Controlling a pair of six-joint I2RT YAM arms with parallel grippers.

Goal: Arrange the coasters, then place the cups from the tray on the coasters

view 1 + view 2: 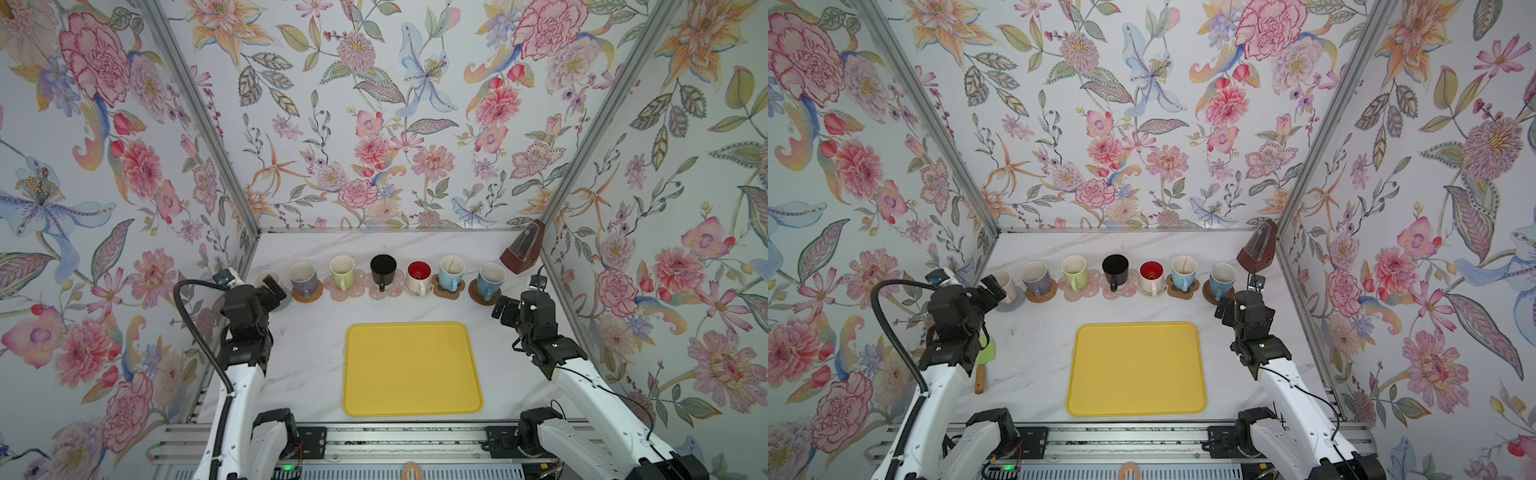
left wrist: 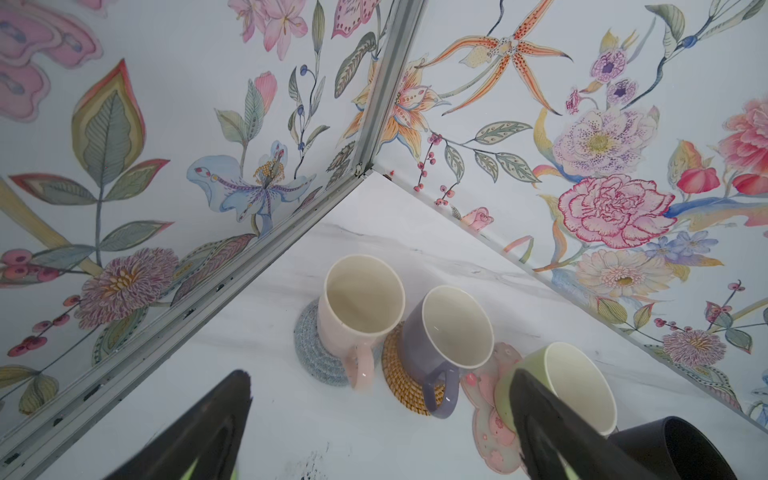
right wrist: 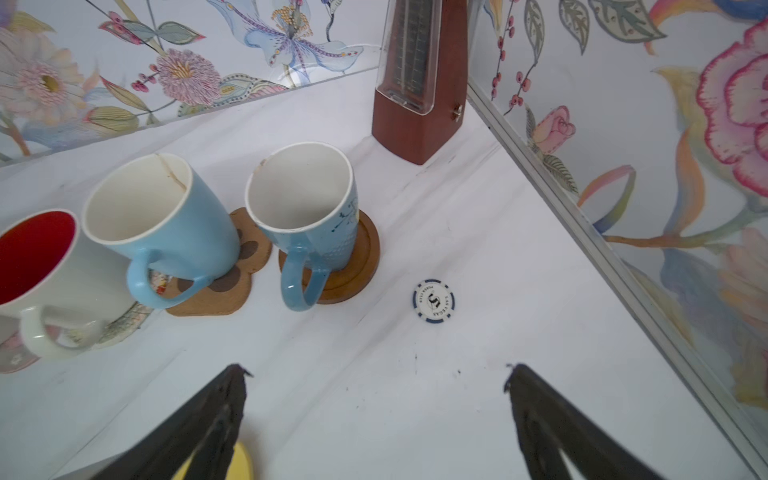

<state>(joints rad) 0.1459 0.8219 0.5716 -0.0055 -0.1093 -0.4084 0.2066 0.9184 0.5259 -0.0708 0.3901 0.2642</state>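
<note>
Yellow tray (image 1: 411, 370) lying nearest on the surface (image 1: 307, 374), pincers spread beyond it
Past the tray, the left pincer (image 2: 380, 374) is hovering wide open, gripping nothing, just short of the cream cup (image 2: 361, 299) sitting on the grey coaster (image 2: 316, 357); the right pincer (image 3: 374, 368) is gaping equally wide, also empty, near the blue cup (image 3: 303, 195) on the dark wooden coaster (image 3: 361, 262).
</note>
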